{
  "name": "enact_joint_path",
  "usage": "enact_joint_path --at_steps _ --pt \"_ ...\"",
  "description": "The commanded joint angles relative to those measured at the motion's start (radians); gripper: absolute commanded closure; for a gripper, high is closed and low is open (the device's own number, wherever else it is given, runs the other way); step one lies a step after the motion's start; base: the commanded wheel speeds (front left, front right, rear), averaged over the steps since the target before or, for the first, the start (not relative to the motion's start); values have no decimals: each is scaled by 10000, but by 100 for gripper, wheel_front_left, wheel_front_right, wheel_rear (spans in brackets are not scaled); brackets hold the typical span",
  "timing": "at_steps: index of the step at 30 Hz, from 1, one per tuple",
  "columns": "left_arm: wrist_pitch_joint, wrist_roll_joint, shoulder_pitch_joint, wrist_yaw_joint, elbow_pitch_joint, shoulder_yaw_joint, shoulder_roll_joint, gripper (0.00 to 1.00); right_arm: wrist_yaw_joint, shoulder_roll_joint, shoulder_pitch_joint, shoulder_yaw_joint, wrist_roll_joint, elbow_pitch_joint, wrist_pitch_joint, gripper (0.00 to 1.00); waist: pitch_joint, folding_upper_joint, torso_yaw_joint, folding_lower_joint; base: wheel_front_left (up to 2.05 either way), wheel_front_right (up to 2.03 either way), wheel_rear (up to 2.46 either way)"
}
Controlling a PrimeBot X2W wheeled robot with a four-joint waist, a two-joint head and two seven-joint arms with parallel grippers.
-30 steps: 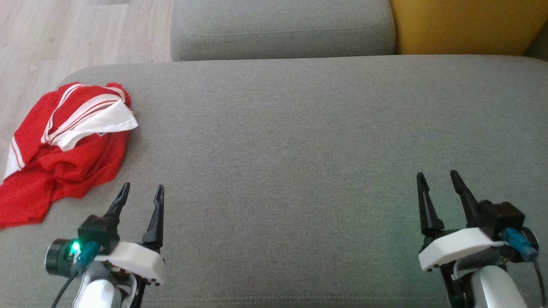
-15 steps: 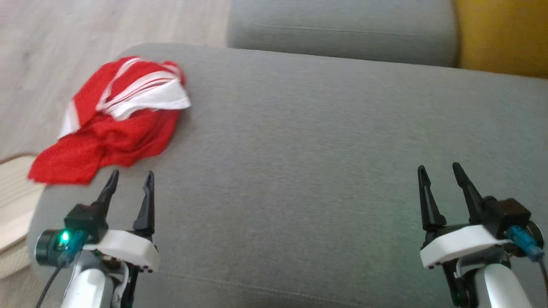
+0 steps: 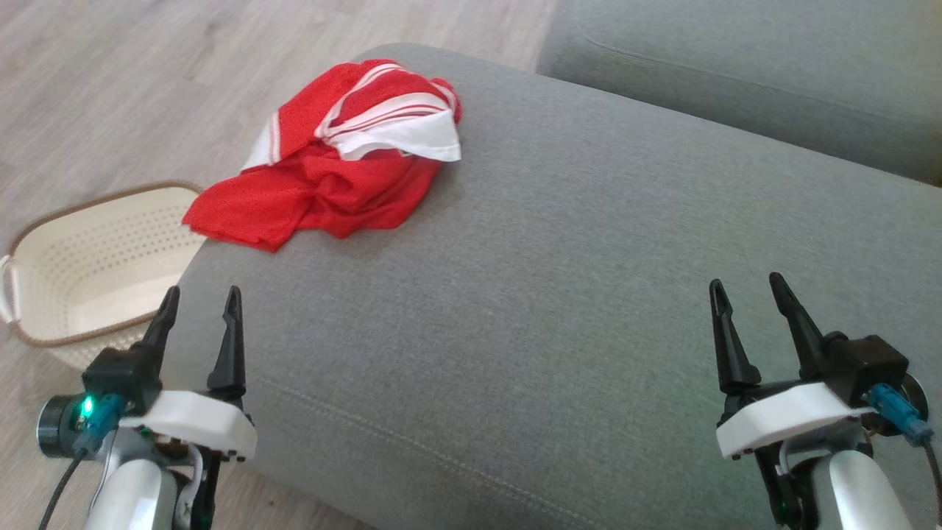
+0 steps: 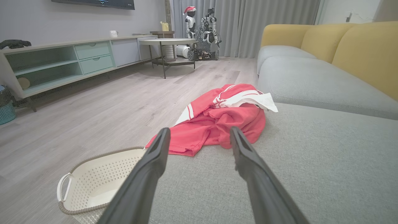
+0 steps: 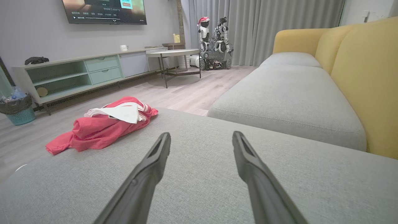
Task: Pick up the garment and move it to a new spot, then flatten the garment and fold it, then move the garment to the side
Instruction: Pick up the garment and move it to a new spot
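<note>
Red garment [image 3: 346, 169] crumpled on sofa seat [image 3: 552, 294], ahead of left fingers [image 3: 229, 346], clear of their tips; these spread, empty. The right fingers [image 3: 727, 338]: spread, empty.

The garment [image 3: 331, 184] is thin red cloth with white bands, a fine knit with a faint sheen, soft and crumpled. The sofa seat [image 3: 552, 294] is grey woven upholstery, matt and slightly coarse. The backrest [image 5: 367, 77] is yellow cloth, also matt. The basket [image 3: 88, 258] looks like cream plastic, perforated, with a brown braided-looking rim. The floor [image 3: 147, 88] is pale wood-grain plank, smooth with a low lustre. My left fingers [image 3: 229, 346] and right fingers [image 3: 727, 346] look like dark matt plastic — the shell [image 3: 199, 430] behind the left pair is white and smooth.
</note>
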Motion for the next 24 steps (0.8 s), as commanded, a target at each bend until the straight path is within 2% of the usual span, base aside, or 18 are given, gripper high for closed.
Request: enact_joint_path --at_steps 1,15,24 --pt "-85 -45 -481 30 -376 427 248 0 -7 -41 -182 224 54 -357 31 0 -16 0 184 0 0 0 0" --pt "-103 -151 -501 87 -401 274 233 0 -7 -41 -196 181 -15 -380 85 0 72 0 360 0 0 0 0" --pt "-133 -214 -681 109 -445 232 282 0 -7 -41 -299 223 -38 -441 151 0 293 0 223 0 0 0 0"
